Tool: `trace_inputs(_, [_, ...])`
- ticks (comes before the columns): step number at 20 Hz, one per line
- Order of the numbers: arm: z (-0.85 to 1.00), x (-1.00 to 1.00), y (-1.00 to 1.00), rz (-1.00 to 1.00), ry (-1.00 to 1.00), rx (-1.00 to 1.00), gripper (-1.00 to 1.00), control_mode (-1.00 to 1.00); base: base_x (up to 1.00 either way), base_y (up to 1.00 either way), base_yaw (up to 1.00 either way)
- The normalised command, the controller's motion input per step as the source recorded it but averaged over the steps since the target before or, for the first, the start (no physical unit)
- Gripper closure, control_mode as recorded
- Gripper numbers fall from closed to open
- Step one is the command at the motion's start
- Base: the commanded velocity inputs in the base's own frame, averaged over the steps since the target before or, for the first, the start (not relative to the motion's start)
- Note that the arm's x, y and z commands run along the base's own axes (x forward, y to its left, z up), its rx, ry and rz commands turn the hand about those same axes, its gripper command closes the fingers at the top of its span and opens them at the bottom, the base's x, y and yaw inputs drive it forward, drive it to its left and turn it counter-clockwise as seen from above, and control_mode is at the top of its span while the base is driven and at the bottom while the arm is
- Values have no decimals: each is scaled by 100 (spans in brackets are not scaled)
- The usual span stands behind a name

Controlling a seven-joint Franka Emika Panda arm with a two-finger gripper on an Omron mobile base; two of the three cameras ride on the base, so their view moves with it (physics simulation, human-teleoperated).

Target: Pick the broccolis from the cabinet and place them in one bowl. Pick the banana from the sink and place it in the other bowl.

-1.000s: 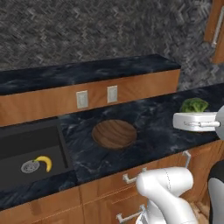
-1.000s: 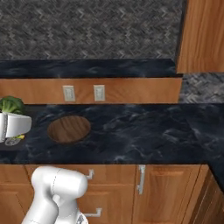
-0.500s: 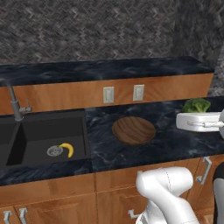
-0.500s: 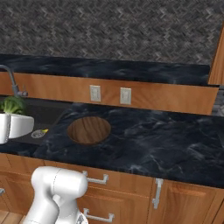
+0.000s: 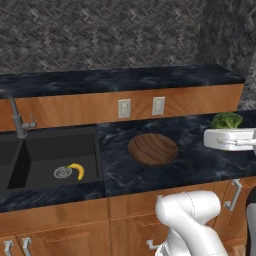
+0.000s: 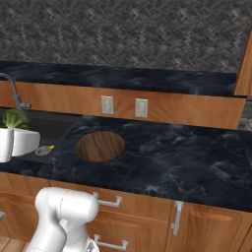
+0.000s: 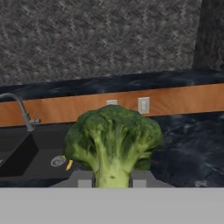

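**Broccoli held above the black counter**

A dark marbled countertop [image 5: 195, 165] runs below a grey herringbone backsplash [image 5: 100, 35], with a warm wooden ledge carrying two pale wall outlets [image 5: 124, 108]. Wooden drawers with silver handles [image 6: 107, 202] sit beneath the counter edge.

The brown wooden bowl [image 5: 153, 149] lies on the counter, just right of the black sink [image 5: 50, 160]. In the right base view the same bowl [image 6: 100, 146] sits left of centre. The bowl holds nothing.

The banana [image 5: 77, 170] lies in the right basin, beside the round silver drain [image 5: 62, 172]. A tall grey faucet [image 5: 16, 117] rises at the back of the sink.

The gripper [image 7: 112, 180] is clamped on the pale stem of a broccoli floret [image 7: 113, 140], its two dark fingertips [image 7: 85, 180] pressing from either side, the head standing upright above them. In the left base view the broccoli [image 5: 226, 120] shows above the white hand at the right edge, off to the right of the wooden bowl and well apart from it. In the right base view it [image 6: 15, 119] appears at the left edge, over the sink side.
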Motion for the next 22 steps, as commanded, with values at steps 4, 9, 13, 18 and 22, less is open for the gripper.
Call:
trace_inputs(4, [6,28,0,1,13,0,100,-100,0,0,0])
trace_inputs(9, [12,72,0,2,39,-3,100,-100,0,0,0])
trace_inputs(13, [0,92,-2,0,26,0,100,-100,0,0,0])
trace_inputs(18, [-22,62,-6,0,19,0,100,-100,0,0,0])
trace_inputs(22, [-51,80,0,0,25,-2,100,-100,0,0,0])
